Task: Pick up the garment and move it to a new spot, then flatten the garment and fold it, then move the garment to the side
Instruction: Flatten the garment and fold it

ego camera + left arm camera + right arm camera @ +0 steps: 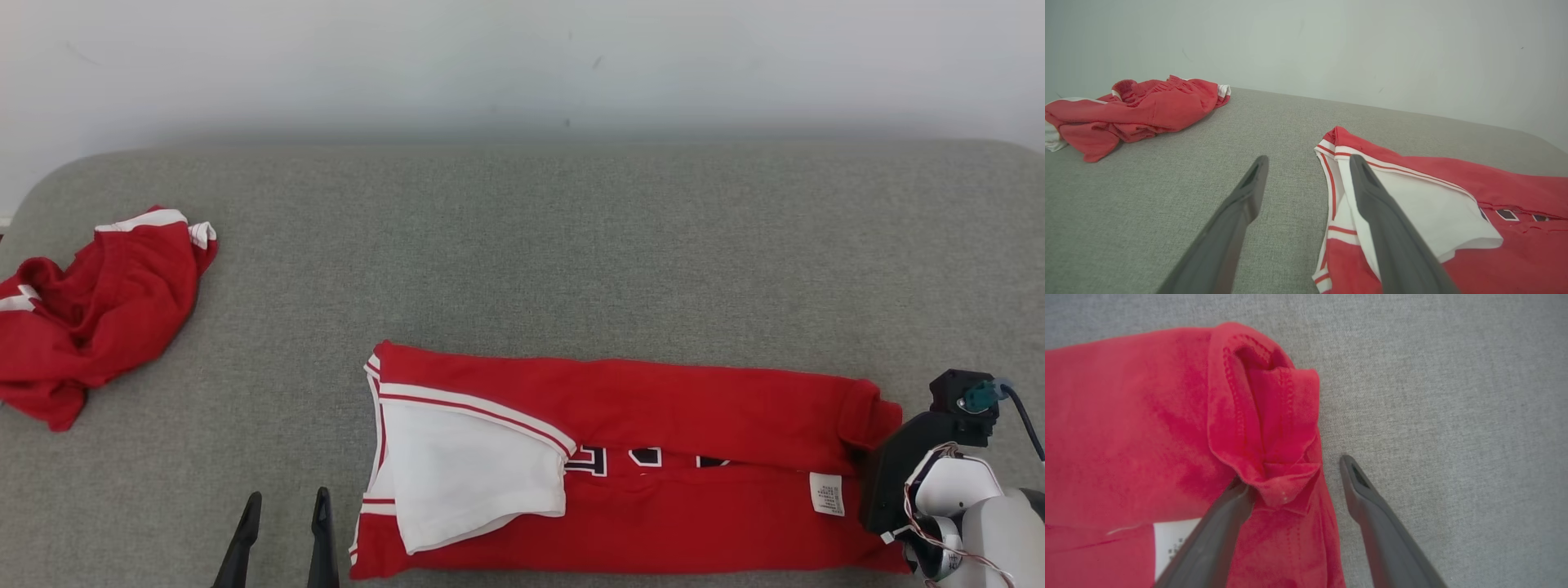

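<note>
Head view: left gripper (289, 492) and right gripper (1294, 473) spread at the two ends of a folded red garment (653, 408)

The left gripper stood at the lower left with its two dark fingers apart and nothing between them, just beside the garment's left end. In the left wrist view one finger crossed in front of the white sleeve (1437, 212); whether it touched the cloth could not be told. The right gripper was also spread, astride the garment's right edge. One fingertip met a rumpled hem corner and the other was over the bare grey surface (1453, 396) just beside the cloth. It pinched nothing. The garment lay folded into a long red band across the near middle of the surface. The white sleeve was turned over at its left end, and a small white label (826, 493) sat near its right end. A second red heap (98, 310) lay crumpled well apart at the far left edge. A pale wall (522, 65) rose behind.
</note>
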You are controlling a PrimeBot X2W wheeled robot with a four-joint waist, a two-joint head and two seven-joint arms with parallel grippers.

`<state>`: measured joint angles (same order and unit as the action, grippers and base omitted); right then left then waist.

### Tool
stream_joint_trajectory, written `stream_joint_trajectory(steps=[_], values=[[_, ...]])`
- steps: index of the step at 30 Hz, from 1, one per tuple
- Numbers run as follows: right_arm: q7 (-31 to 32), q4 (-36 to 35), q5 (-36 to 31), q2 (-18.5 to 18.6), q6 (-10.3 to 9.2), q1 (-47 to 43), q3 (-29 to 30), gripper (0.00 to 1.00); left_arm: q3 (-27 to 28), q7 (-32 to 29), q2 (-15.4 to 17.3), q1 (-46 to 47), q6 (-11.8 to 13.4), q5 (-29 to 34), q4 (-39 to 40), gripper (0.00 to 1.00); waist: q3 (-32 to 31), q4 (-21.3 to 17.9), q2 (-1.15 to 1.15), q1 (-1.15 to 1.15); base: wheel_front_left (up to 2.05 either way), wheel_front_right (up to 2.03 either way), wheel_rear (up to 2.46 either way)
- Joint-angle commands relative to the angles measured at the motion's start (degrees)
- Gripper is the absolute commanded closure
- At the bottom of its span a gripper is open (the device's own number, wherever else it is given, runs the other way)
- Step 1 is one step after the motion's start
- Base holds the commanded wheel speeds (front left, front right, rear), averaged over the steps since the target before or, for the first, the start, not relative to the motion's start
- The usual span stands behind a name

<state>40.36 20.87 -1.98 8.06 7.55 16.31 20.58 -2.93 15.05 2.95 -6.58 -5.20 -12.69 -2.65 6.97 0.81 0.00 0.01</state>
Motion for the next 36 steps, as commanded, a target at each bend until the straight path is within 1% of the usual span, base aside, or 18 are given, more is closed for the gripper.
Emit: stream_joint_trajectory(steps=[1, 5, 10, 11, 12, 13, 14, 15, 19, 23, 26, 30, 36], values=[[0.72, 0.91, -0.69, -0.89, -0.13, -0.13, 0.36, 0.00, -0.06, 0.16, -0.10, 0.89, 0.06, -0.12, -0.07, 0.00, 0.56, 0.45, 0.00, -0.01, 0.00, 0.00, 0.00], [1.96, 1.95, -0.63, -1.77, -0.13, -0.18, 0.37, 0.00, -0.23, 0.16, -0.10, 1.20, 0.09, -0.22, -0.19, 0.00, 1.04, 0.65, 0.00, -0.01, 0.00, 0.00, 0.00], [4.83, 3.08, 2.11, -3.78, 0.07, 0.06, -0.35, 0.00, -0.30, 0.16, -0.10, 1.69, 0.21, -0.22, -0.25, 0.00, 1.57, 0.65, 0.00, -0.01, 0.00, 0.00, 0.00], [5.22, 3.15, 2.56, -3.94, 0.08, 0.10, -0.59, 0.14, -0.26, 0.16, -0.10, 1.79, 0.25, -0.21, -0.25, 0.00, 1.65, 0.67, 0.00, -0.01, 0.00, 0.00, 0.00], [5.49, 3.07, 3.10, -4.07, 0.08, 0.11, -0.70, 0.35, -0.23, 0.16, -0.10, 1.91, 0.29, -0.22, -0.26, 0.00, 1.73, 0.71, 0.00, -0.01, 0.00, 0.00, 0.00], [5.24, 2.85, 3.46, -4.15, 0.07, 0.21, -0.60, 0.59, -0.19, 0.16, -0.10, 2.01, 0.32, -0.28, -0.25, 0.00, 1.81, 0.74, 0.00, -0.01, 0.00, 0.00, 0.00], [4.95, 2.73, 3.72, -4.13, 0.07, 0.24, -0.62, 0.94, -0.15, 0.16, -0.11, 2.16, 0.35, -0.37, -0.20, 0.00, 1.93, 0.80, 0.00, -0.01, 0.00, 0.00, 0.00], [4.71, 2.84, 3.85, -3.91, 0.06, 0.18, -0.55, 1.00, -0.06, 0.16, -0.11, 2.25, 0.34, -0.41, -0.19, 0.00, 2.09, 0.91, 0.00, -0.01, 0.00, 0.00, 0.00], [4.07, 3.22, 3.88, -3.58, 0.01, 0.40, -0.28, 1.00, 0.00, 0.16, -0.11, 2.55, 0.32, -0.48, -0.37, 0.00, 2.41, 1.03, 0.00, -0.01, 0.00, 0.00, 0.00], [2.14, 2.92, 3.65, -3.42, 0.00, 1.05, 1.19, 1.00, 0.20, 0.16, -0.11, 2.22, 0.29, -0.41, -0.59, 0.00, 2.17, 0.88, 0.00, -0.01, 0.00, 0.00, 0.00], [0.56, 1.48, 2.77, -3.10, -0.15, 1.50, 4.45, 1.00, 0.18, 0.16, -0.10, 1.61, 0.25, -0.30, -0.73, 0.00, 1.54, 0.78, 0.00, -0.01, 0.00, 0.00, 0.00], [-1.20, -1.65, 1.72, -2.51, -0.18, 1.43, 10.45, 1.00, -0.04, 0.16, -0.10, 1.11, 0.42, -0.33, -0.69, 0.00, 0.58, 0.83, 0.00, -0.01, 0.00, 0.00, 0.00], [-1.58, -7.61, -1.32, -1.72, -0.15, -0.03, 16.08, 1.00, -0.14, 0.16, -0.10, 0.12, 0.61, -0.50, -0.55, 0.00, -0.68, 0.39, 0.00, -0.01, 0.00, 0.00, 0.00]])
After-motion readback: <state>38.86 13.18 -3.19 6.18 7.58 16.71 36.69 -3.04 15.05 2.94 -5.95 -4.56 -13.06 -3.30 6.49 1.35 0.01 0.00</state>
